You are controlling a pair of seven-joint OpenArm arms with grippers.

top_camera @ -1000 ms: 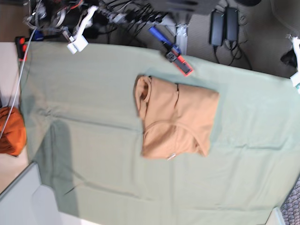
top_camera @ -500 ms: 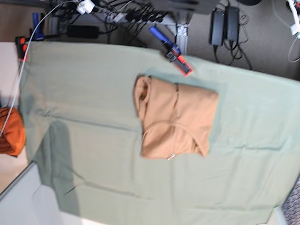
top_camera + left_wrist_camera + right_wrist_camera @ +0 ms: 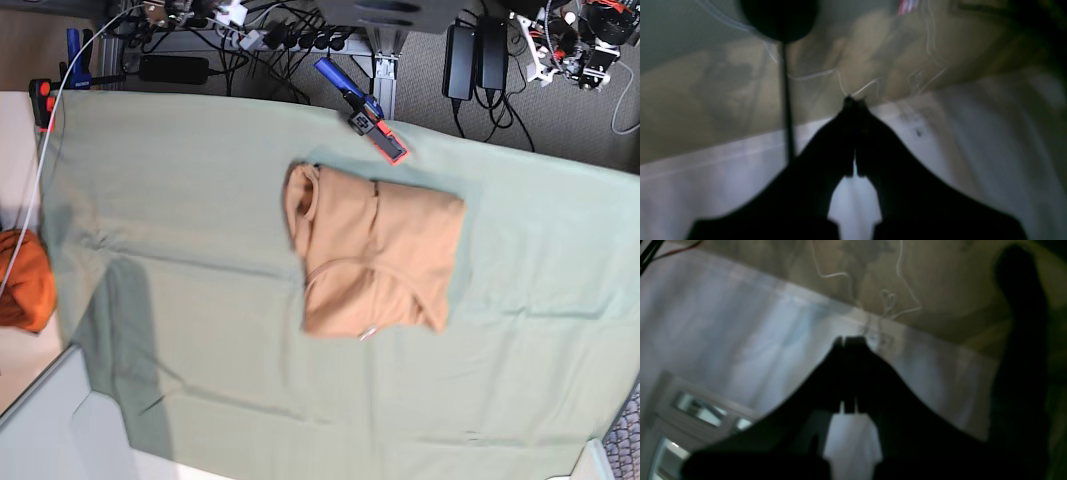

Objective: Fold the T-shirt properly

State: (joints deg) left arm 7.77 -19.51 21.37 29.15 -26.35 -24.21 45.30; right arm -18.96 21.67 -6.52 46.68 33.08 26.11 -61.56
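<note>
Base view: I see the T-shirt (image 3: 375, 262) folded into a compact rectangle, lying near the middle of the green cloth (image 3: 200, 200), collar end toward the view's bottom. A clamp (image 3: 365, 112) lies just beyond its far edge; an orange bundle (image 3: 22, 280) sits at far left. Wrist views: left gripper (image 3: 853, 100) and right gripper (image 3: 845, 339) both clenched, grasping nothing, aimed away from the table.

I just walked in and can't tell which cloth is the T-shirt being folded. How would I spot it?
Start from the big pale green table cloth that covers the table. Near its middle lies a folded, roughly rectangular bundle: the T-shirt, plain peach-tan with its neckline showing. The only similar thing is the bright orange cloth, which is smaller, more vivid and sits off the left edge of the green cloth.
</note>
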